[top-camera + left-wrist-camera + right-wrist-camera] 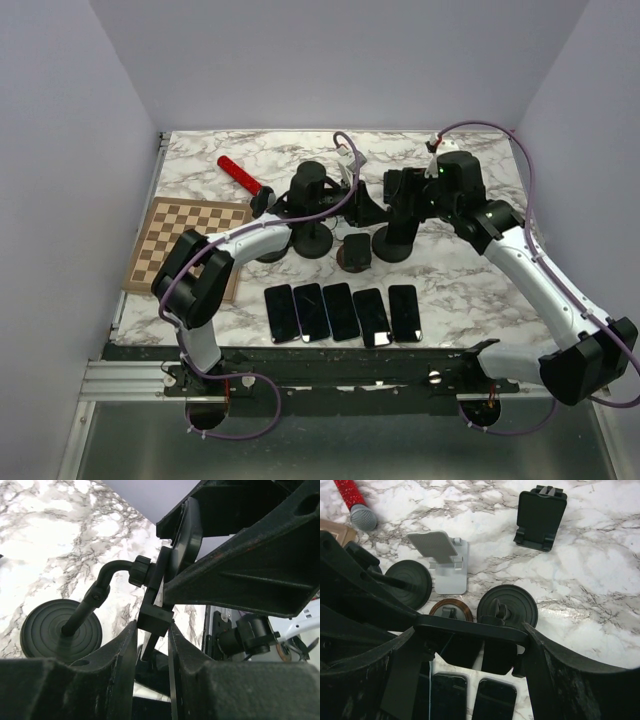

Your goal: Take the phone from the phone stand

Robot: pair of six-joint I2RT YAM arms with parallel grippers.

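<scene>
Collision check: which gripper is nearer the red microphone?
Left. The left gripper, shut on the phone stand, sits right of the red microphone; the right gripper, gripping the phone, is farther right.

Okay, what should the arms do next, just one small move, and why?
Probably ease the right tool up and away: the phone spans its fingers, and the left tool is shut on the stand's bracket, bracing it.

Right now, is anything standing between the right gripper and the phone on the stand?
Nothing visible. The right gripper spans the phone side to side, with no object between them. The left gripper is shut on the phone stand at its bracket, bracing it rather than blocking the way.
</scene>
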